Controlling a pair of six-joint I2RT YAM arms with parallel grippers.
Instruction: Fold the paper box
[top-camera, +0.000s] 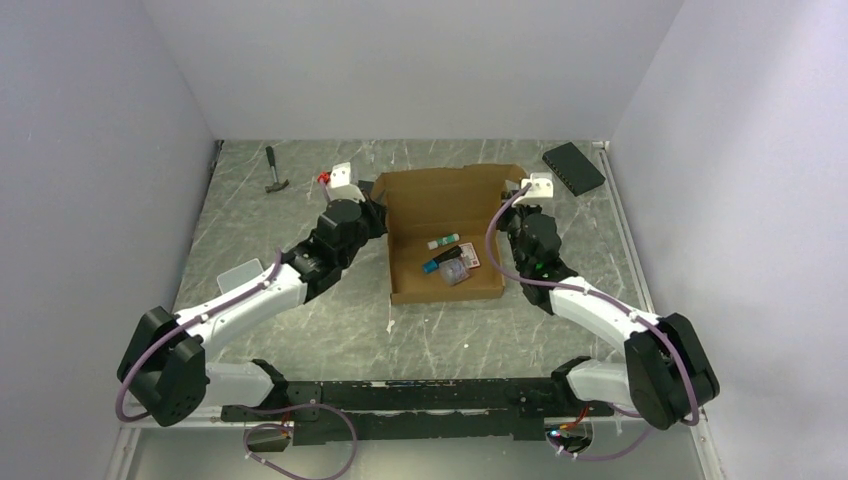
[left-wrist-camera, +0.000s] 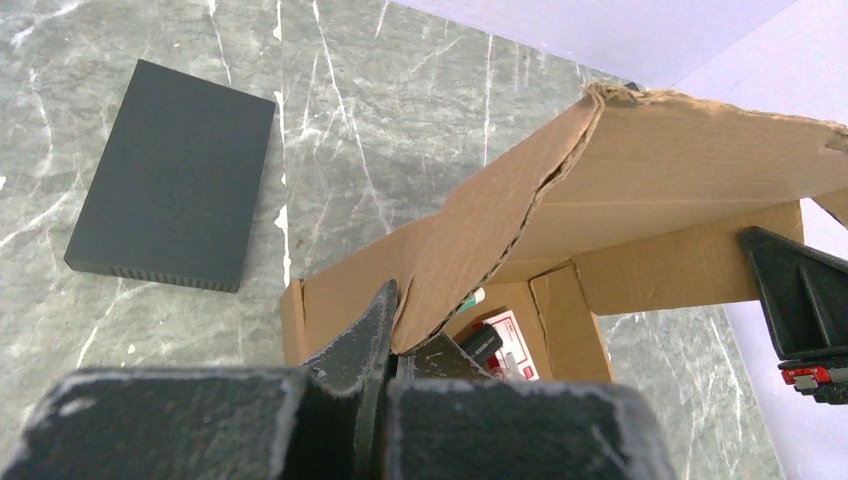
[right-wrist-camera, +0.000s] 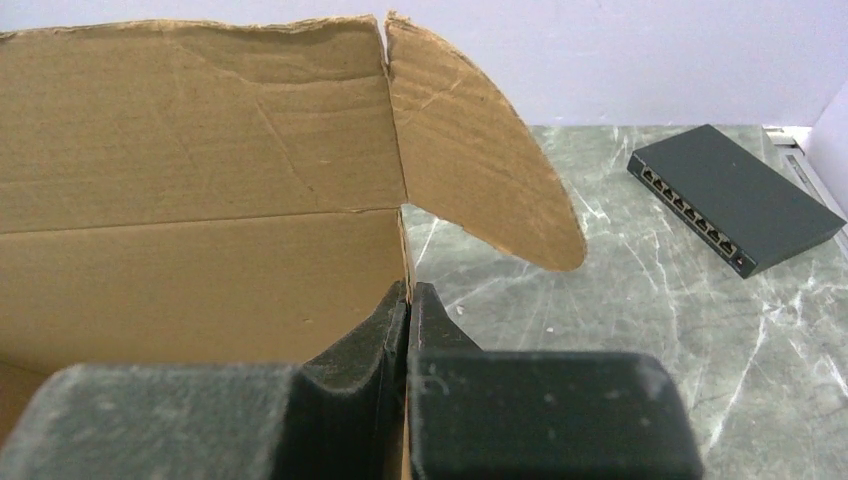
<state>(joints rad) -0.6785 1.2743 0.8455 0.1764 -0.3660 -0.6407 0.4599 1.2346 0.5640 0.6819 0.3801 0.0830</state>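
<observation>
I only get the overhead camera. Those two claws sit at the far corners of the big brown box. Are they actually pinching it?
Observer: The left gripper is, yes. Its wrist camera shows it shut on a curved flap of the paper box.
Operator: And the other claw?
Observer: The right gripper is shut too. The box's corner edge runs down between its fingers, below a rounded tab.
Operator: What's the dark slab at the far right?
Observer: A black device. Up close, a row of ports lines its side.
</observation>
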